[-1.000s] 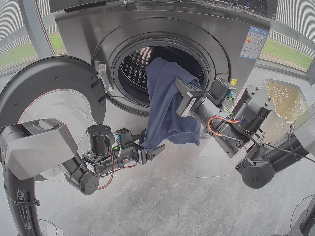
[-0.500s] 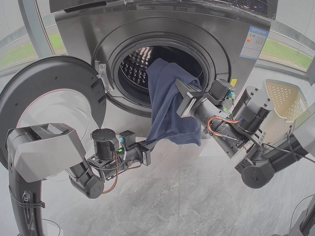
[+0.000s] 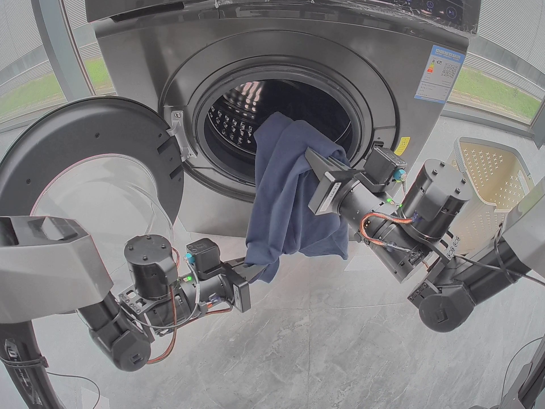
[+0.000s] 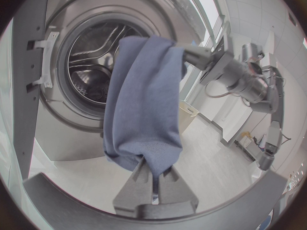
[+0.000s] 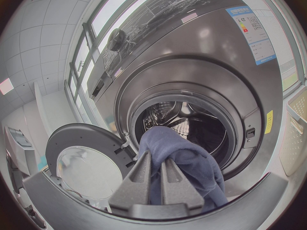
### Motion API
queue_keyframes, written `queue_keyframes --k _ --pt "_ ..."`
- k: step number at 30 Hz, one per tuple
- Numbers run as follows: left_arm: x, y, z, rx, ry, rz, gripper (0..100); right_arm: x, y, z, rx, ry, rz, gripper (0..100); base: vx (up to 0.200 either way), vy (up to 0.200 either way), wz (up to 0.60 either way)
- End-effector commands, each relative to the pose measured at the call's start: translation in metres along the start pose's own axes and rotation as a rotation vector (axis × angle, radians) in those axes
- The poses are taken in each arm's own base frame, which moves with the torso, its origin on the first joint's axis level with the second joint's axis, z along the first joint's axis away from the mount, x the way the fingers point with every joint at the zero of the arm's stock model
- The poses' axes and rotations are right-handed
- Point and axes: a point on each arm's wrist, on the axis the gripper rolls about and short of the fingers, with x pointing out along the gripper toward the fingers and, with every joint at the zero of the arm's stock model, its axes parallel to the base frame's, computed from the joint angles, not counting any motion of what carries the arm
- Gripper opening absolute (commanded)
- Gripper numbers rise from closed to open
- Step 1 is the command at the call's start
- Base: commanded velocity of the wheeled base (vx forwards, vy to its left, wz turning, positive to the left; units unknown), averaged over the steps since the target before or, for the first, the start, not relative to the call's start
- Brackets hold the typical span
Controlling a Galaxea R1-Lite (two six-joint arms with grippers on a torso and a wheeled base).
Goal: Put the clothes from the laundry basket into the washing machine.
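Nearest, left gripper [image 3: 256, 270] pinches the lower hem of the navy garment [image 3: 284, 200]. Right gripper [image 3: 313, 157] is clamped on its upper fold, just before the drum mouth. Garment hangs between both, outside the washing machine [image 3: 352, 58]; door [image 3: 85, 137] open. Laundry basket [image 3: 494, 183] at right.

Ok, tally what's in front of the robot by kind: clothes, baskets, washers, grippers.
garment: 1
basket: 1
washer: 1
grippers: 2, left gripper and right gripper
Total: 5
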Motion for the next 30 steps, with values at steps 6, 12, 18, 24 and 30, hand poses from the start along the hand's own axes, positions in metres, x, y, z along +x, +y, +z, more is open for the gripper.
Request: queue_keyframes --k 6,12,18,24,30 --pt "-0.049 -0.035 0.021 0.021 -0.045 -0.095 0 -0.019 -0.008 -0.023 -0.011 0.062 0.055 0 0.000 0.000 0.00" --pt "-0.067 -0.039 0.050 0.044 -0.154 -0.106 0 -0.026 -0.011 -0.032 -0.014 0.108 0.054 100 0.000 0.000 0.00" --pt "-0.070 -0.043 0.078 0.045 -0.270 -0.115 0 -0.038 -0.016 -0.049 -0.028 0.175 0.031 100 0.000 0.000 0.00" --pt "-0.063 -0.040 0.092 0.025 -0.326 -0.104 0 -0.052 -0.021 -0.056 -0.037 0.218 0.016 100 0.000 0.000 0.00" --pt "-0.056 -0.038 0.100 0.010 -0.369 -0.052 0 -0.062 -0.025 -0.062 -0.048 0.261 0.006 100 0.000 0.000 0.00"
